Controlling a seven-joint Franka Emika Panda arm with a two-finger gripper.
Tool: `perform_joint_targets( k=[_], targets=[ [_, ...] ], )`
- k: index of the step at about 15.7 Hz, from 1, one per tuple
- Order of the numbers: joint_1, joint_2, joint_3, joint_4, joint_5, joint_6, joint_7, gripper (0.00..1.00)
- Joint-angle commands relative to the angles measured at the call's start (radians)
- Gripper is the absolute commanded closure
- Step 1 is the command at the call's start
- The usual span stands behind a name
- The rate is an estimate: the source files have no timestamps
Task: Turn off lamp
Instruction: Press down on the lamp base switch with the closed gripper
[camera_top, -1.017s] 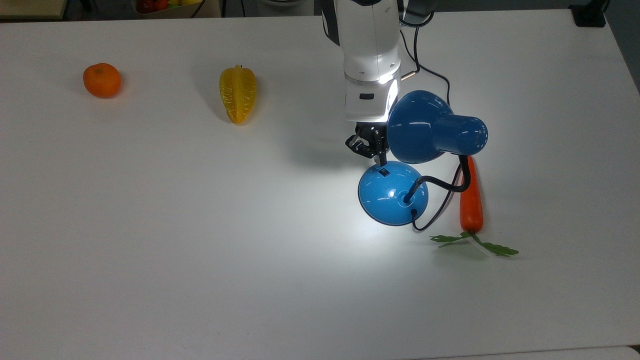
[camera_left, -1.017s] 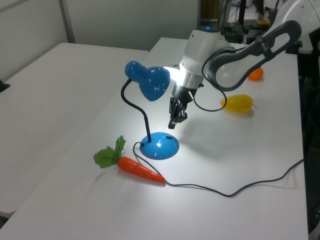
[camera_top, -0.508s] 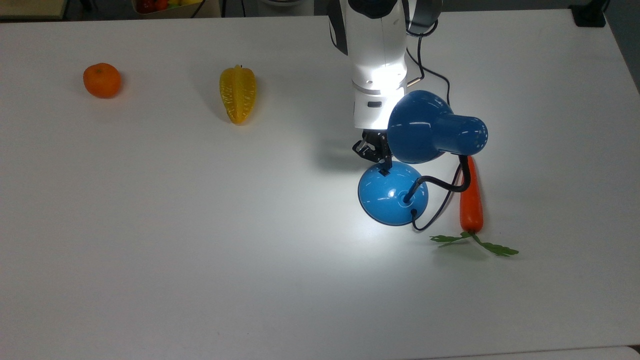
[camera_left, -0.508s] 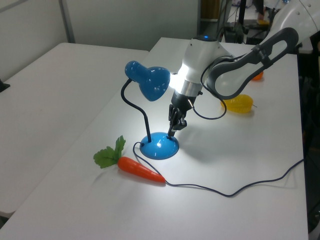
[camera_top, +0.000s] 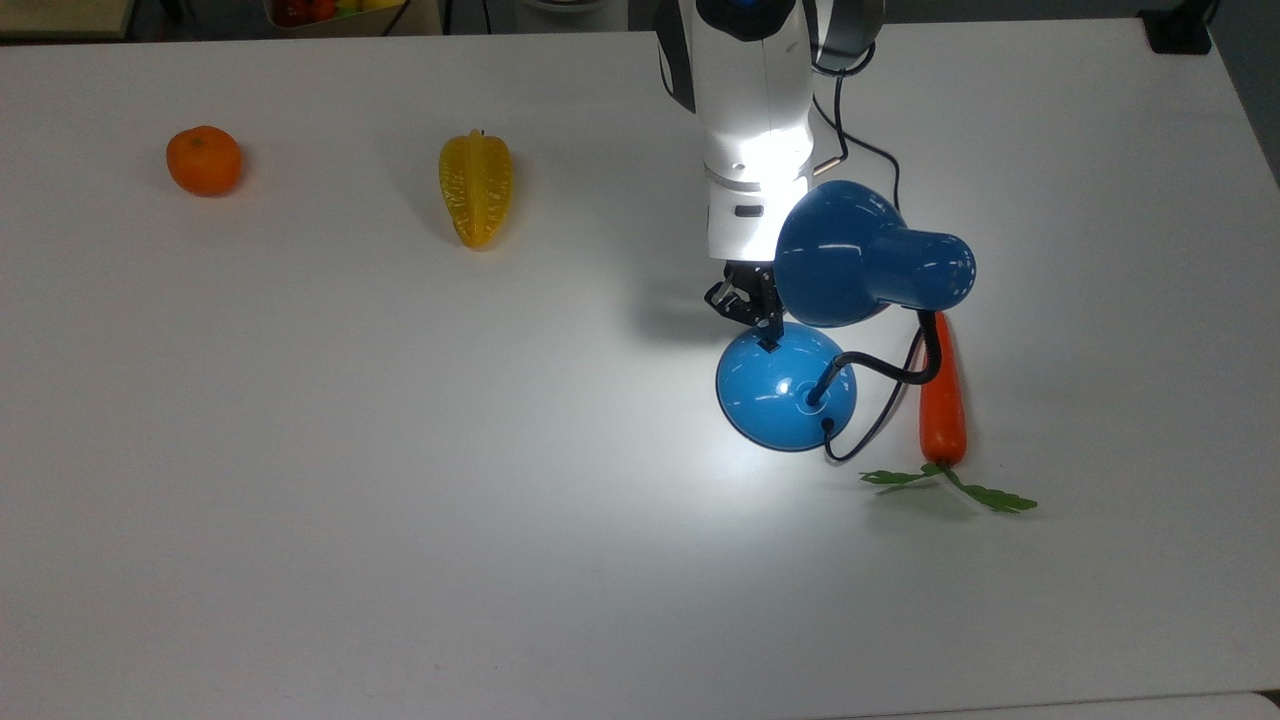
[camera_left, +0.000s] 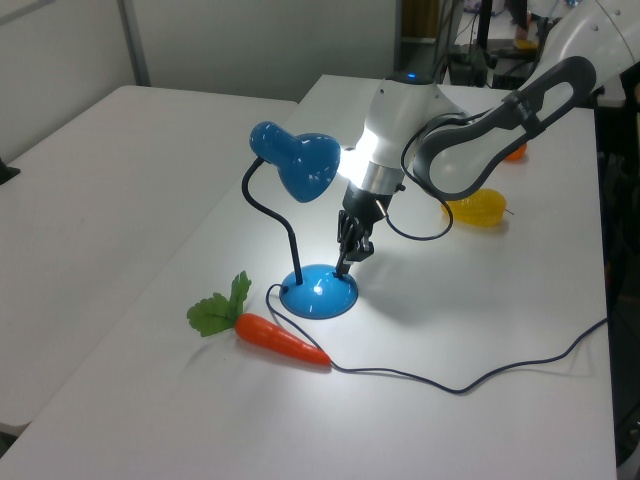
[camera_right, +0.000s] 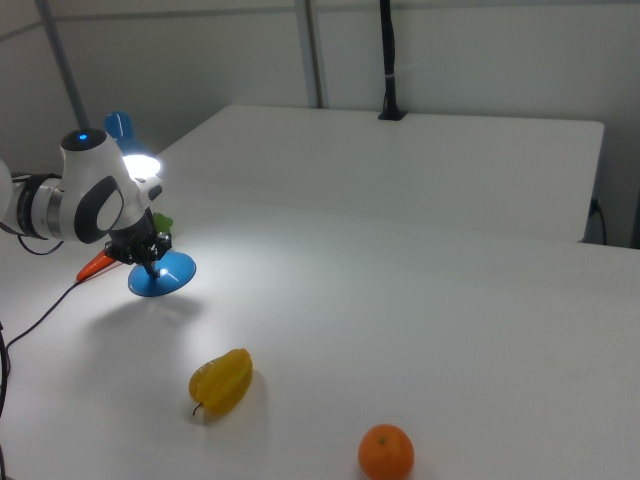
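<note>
The lamp (camera_top: 800, 375) stands lit on the white table (camera_top: 400, 500), its glow pooling around the base. The gripper (camera_top: 768, 335) points down at the base's 12 o'clock edge in the top view, tip touching the dome at the black switch; the fingers look pressed together, holding nothing. A carrot (camera_top: 942, 400) lies at the lamp's 3 o'clock, a starfruit (camera_top: 475, 187) and orange (camera_top: 203, 159) off toward 10 o'clock. The left view shows the cord (camera_left: 480, 375) trailing across the table; the right view hides the shade (camera_right: 120, 127) mostly behind the arm.

tool (camera_top: 768, 338) now touching lamp (camera_top: 786, 388) base
</note>
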Motion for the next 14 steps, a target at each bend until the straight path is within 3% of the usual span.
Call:
perform_joint_targets(
  k=[1, 14],
  targets=[
    [0.009, 0.010, -0.002, -0.010, 0.020, 0.031, 0.007, 1.00],
    [0.004, 0.016, -0.002, -0.041, 0.019, 0.057, 0.007, 1.00]
  ],
)
